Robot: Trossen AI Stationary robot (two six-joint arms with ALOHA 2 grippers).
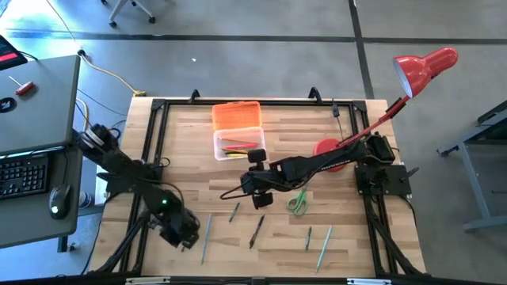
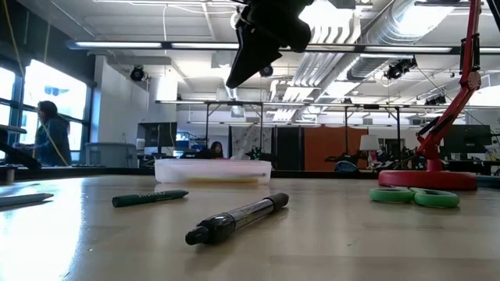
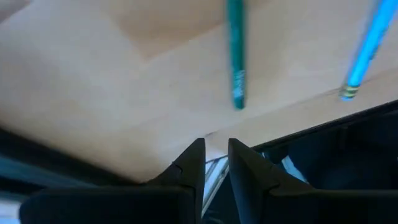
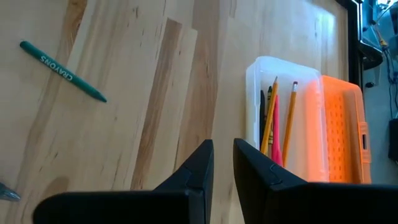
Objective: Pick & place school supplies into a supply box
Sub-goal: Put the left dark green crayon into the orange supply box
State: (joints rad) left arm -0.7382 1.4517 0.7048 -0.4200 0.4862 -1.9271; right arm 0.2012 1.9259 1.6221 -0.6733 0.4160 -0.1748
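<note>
The supply box (image 1: 238,144) is a clear case at the table's far middle, its orange lid (image 1: 236,115) open behind it. Pencils and a pink marker (image 4: 276,140) lie inside. On the near half lie a green crayon (image 4: 62,70), a black pen (image 2: 238,218), a teal pencil (image 3: 236,56), a light blue pencil (image 3: 364,50) and green scissors (image 1: 298,203). My left gripper (image 3: 216,165) stands low at the near left, just short of the teal pencil, narrowly open with nothing held. My right gripper (image 4: 224,162) hangs above mid-table, tilted toward the box, narrowly open with nothing between its fingers.
A red desk lamp rests on its base (image 1: 329,150) at the far right, with its arm slanting over the right arm and its shade (image 1: 424,67) beyond the table. A black frame (image 1: 150,142) borders the table. One more pencil lies near the front edge.
</note>
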